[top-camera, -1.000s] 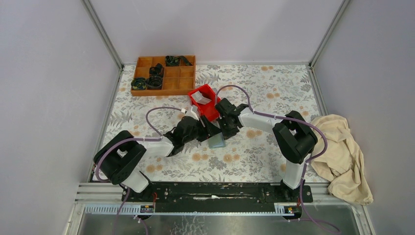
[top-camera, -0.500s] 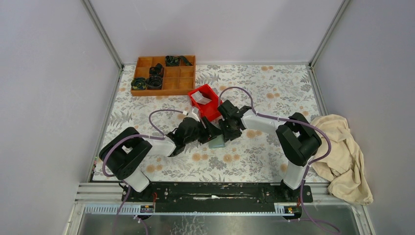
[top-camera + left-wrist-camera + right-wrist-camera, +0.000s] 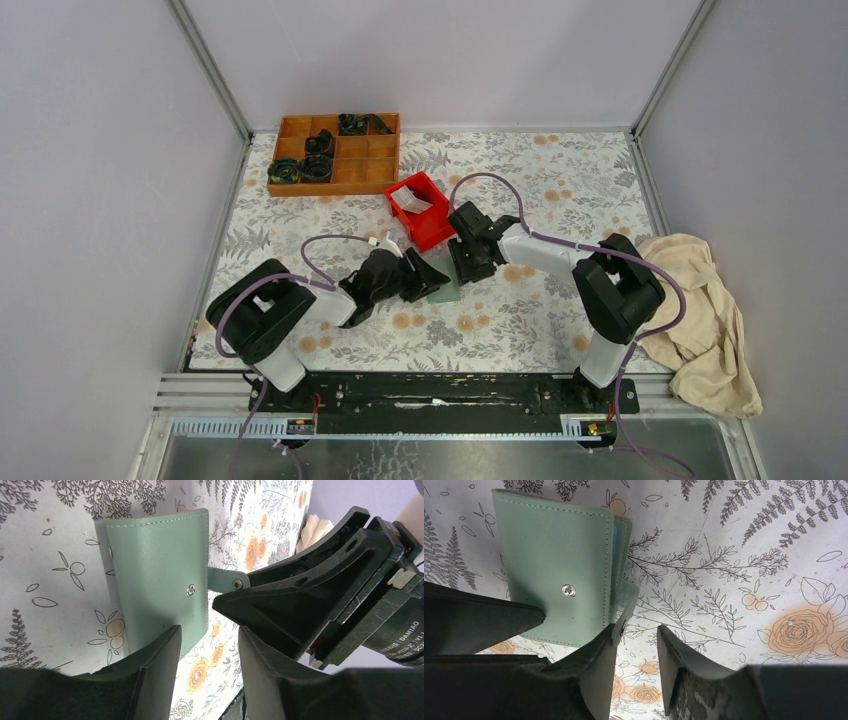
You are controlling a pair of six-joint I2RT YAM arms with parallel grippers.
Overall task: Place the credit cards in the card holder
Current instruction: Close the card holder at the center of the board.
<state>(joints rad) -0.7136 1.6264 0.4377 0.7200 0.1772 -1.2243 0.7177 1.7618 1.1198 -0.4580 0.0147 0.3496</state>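
The card holder [image 3: 160, 580] is a sage-green wallet lying shut and flat on the floral table, its snap strap [image 3: 223, 580] sticking out loose at one side. It also shows in the right wrist view [image 3: 556, 565] and in the top view [image 3: 447, 291]. My left gripper [image 3: 209, 647] is open and empty, its tips at the wallet's edge. My right gripper [image 3: 636, 647] is open and empty beside the wallet, with the strap tab [image 3: 624, 611] against the tip of one finger. In the top view the left gripper [image 3: 438, 278] and right gripper [image 3: 463, 268] face each other over the wallet. No loose credit card shows.
A red bin [image 3: 432, 238] with a whitish flat thing [image 3: 411, 201] in it stands just behind the grippers. A brown wooden compartment tray [image 3: 330, 189] with black items sits at the back left. A beige cloth [image 3: 700, 310] lies off the table's right edge.
Both grippers are still at the wallet: the left one has come down a little, the right one has barely moved. The wallet stays in place.
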